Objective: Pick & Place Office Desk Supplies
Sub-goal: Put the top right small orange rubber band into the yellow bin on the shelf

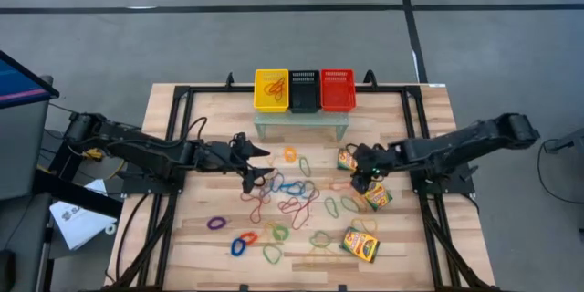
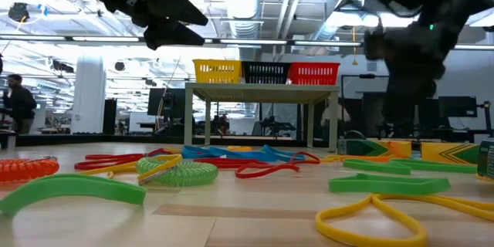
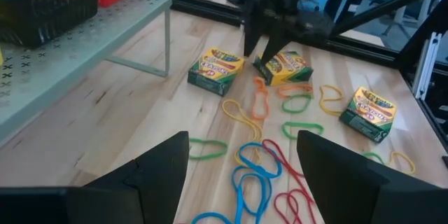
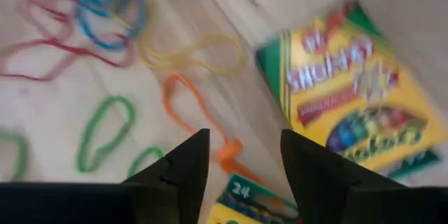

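Many coloured rubber-band loops (image 1: 285,197) lie flat on the wooden table. Three yellow-and-green crayon boxes lie flat at the right: one (image 1: 348,159) far, one (image 1: 378,196) in the middle, one (image 1: 361,244) near. My right gripper (image 1: 362,179) hovers open, tilted downward, between the far and middle boxes; in its wrist view a box (image 4: 350,91) lies beside its fingers and another box's edge (image 4: 241,199) shows between them. My left gripper (image 1: 261,166) is open above the bands left of centre, with only bands (image 3: 245,175) seen between its fingers.
Yellow (image 1: 271,89), black (image 1: 304,89) and red (image 1: 338,89) mesh baskets stand in a row on a low green shelf (image 1: 301,123) at the table's far side; the yellow one holds some bands. A black frame (image 1: 173,146) runs around the table. Bare wood lies at the far left.
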You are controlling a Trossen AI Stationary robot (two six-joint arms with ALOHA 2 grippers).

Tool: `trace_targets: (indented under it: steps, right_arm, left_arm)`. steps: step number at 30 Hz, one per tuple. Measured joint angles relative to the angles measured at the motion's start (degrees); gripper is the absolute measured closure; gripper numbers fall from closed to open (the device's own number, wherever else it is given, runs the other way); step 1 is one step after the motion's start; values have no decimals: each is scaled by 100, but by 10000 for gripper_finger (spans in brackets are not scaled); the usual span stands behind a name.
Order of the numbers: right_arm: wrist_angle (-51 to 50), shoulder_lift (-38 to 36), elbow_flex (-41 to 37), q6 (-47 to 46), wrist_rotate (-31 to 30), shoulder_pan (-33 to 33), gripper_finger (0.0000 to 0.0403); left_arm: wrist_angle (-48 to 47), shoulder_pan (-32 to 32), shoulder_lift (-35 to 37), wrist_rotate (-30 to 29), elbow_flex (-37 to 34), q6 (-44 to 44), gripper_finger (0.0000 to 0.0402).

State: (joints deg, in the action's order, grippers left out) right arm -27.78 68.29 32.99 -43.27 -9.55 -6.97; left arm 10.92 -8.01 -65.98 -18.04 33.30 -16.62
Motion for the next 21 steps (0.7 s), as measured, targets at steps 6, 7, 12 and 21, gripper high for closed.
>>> trace_targets:
  steps: [6,7,12,21]
  right_arm:
    - [-49,765,-4,-613,47,-13,227]
    - [62,845,-4,-616,47,-13,227]
    - [462,951,-4,-584,93,-55,227]
    - [514,580,7,-773,202,-276,227]
  left_arm:
    - [-4,0,-2,0,0,6,140]
    - [-4,0,-2,0,0,6,140]
    - [-9,2,-2,2,0,4,140]
    - [-23,4,-2,4,0,4,140]
